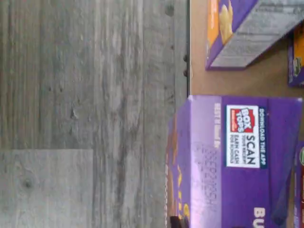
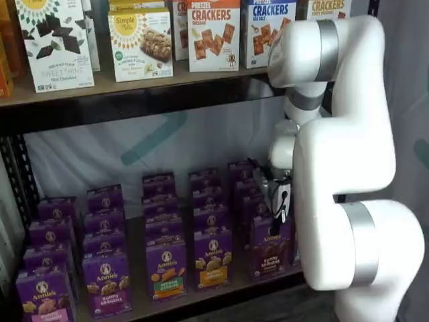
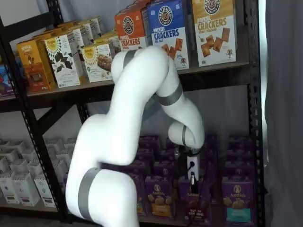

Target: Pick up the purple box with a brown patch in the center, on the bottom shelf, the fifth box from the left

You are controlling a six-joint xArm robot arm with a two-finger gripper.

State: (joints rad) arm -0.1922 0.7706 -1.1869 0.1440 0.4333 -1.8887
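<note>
The purple box (image 2: 271,249) with the dark brown patch stands upright in the front row of the bottom shelf (image 2: 137,298), second from the right end. In both shelf views my gripper (image 2: 279,209) reaches down onto its top edge, shut on the box (image 3: 193,201). In the other shelf view the gripper (image 3: 191,178) hangs from the white arm right above the carton. The wrist view shows the box's purple top flap (image 1: 237,161) close up, with a Box Tops label. A dark fingertip (image 1: 175,222) shows against its front face. I cannot tell whether the box is off the board.
Rows of purple cartons fill the bottom shelf, an orange-banded one (image 2: 213,258) right beside the target and a green-banded one (image 2: 165,267) further left. Cracker boxes (image 2: 213,33) line the upper board. A black post (image 3: 255,118) stands right. Grey wooden floor (image 1: 85,114) lies below.
</note>
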